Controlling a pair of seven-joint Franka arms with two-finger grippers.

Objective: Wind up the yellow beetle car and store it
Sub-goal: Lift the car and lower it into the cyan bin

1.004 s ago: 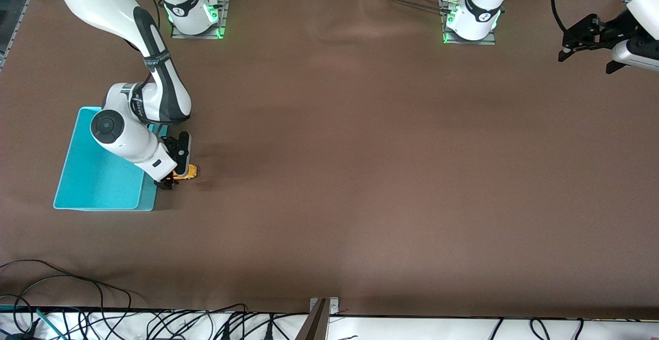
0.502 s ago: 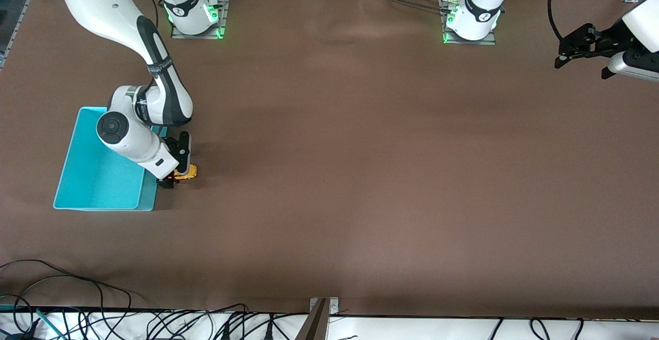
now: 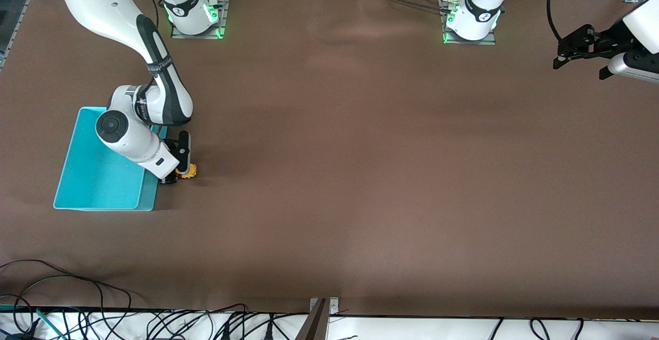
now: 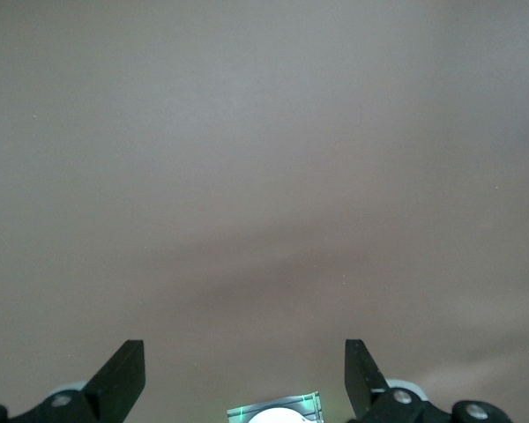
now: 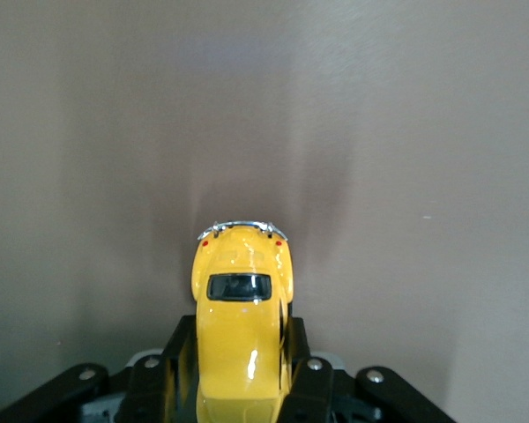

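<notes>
Right gripper (image 3: 175,175) clamps the glossy, rounded yellow beetle car (image 5: 240,330) beside the turquoise bin (image 3: 98,175) (matte brown table (image 3: 360,175)) — left gripper (image 4: 245,374) waits, fingers spread wide.

The front view looks down from high across the table (image 3: 360,175), facing both arm bases. The right wrist view sits close over the yellow beetle car (image 5: 241,330), also seen in front beside the turquoise bin (image 3: 92,175). The left wrist view faces bare table.
</notes>
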